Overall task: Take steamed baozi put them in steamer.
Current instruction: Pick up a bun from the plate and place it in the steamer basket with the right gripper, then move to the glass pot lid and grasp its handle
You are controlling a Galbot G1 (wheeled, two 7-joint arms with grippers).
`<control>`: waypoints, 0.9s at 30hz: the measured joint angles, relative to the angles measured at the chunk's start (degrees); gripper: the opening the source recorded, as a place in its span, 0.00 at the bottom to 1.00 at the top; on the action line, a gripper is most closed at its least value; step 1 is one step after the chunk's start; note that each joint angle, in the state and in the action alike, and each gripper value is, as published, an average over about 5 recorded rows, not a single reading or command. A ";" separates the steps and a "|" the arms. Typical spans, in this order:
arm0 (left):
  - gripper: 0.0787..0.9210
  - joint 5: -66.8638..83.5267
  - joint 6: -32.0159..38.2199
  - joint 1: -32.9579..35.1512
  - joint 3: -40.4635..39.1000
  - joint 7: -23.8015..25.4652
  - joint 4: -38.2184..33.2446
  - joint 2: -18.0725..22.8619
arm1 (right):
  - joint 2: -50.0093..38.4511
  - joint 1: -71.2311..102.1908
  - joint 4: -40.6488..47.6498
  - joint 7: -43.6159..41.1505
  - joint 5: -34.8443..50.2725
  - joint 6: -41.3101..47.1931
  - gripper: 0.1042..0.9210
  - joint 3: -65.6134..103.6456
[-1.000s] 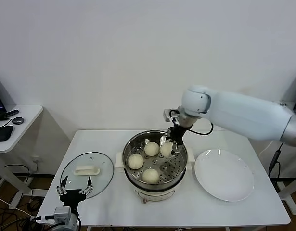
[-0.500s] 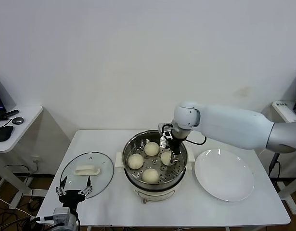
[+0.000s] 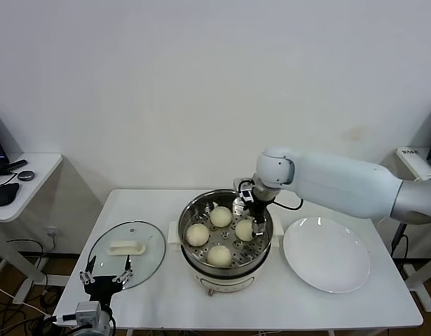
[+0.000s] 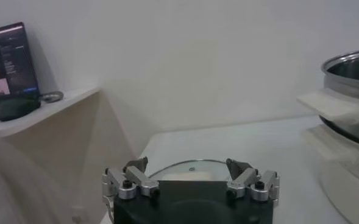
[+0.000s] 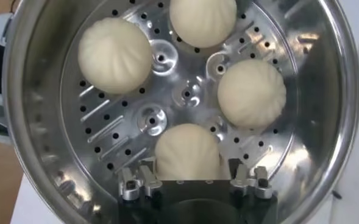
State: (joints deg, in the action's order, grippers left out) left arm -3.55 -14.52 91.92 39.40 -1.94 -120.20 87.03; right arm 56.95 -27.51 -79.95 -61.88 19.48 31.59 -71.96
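The steamer [image 3: 189,210] stands mid-table on its white base. Its perforated tray holds four cream-white baozi: one on the left [image 3: 197,234], one at the back [image 3: 221,216], one at the front [image 3: 219,255] and one on the right [image 3: 244,229]. My right gripper [image 3: 252,218] reaches inside the pot just above the right baozi. In the right wrist view my right gripper [image 5: 190,169] is open, its fingers standing either side of that baozi [image 5: 187,152], which rests on the tray. The other three baozi [image 5: 114,55] [image 5: 202,21] [image 5: 251,92] lie beyond it. My left gripper [image 3: 107,276] is parked, open and empty, off the table's front left corner.
A bare white plate [image 3: 327,255] lies right of the steamer. The glass lid with a white handle [image 3: 127,250] lies flat to its left and also shows in the left wrist view [image 4: 185,171]. A side desk [image 3: 19,178] stands far left.
My right gripper came down into the steamer with the fourth baozi, set it on the right side of the tray and opened. The left arm stayed parked.
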 measured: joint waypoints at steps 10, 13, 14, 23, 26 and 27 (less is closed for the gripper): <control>0.88 0.32 0.10 1.10 0.27 -0.42 -2.05 0.49 | -9.23 3.57 -4.62 3.61 5.14 -1.96 0.88 12.90; 0.88 0.56 0.51 1.38 0.45 -0.48 -2.52 0.39 | -13.59 8.00 -6.75 8.36 8.41 -2.75 0.88 20.20; 0.88 0.72 0.72 1.38 0.51 -0.58 -2.59 0.31 | -15.02 10.03 -7.51 10.12 9.39 -2.83 0.88 23.07; 0.88 1.17 4.37 0.81 0.78 -3.55 -2.16 -0.25 | -20.03 39.74 -13.59 25.37 14.35 -5.36 0.88 56.02; 0.88 0.28 5.72 0.47 0.85 -4.20 -2.01 -0.27 | -17.80 51.03 -14.62 30.40 15.13 -8.00 0.88 67.50; 0.88 -0.15 6.11 0.30 0.92 -4.32 -1.89 -0.29 | -16.69 54.61 -14.83 31.96 15.27 -8.96 0.88 71.25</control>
State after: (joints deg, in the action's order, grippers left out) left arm -3.70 -8.41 92.22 40.32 -6.25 -122.10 86.74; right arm 40.26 27.10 -94.78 -29.92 34.76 22.63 -0.71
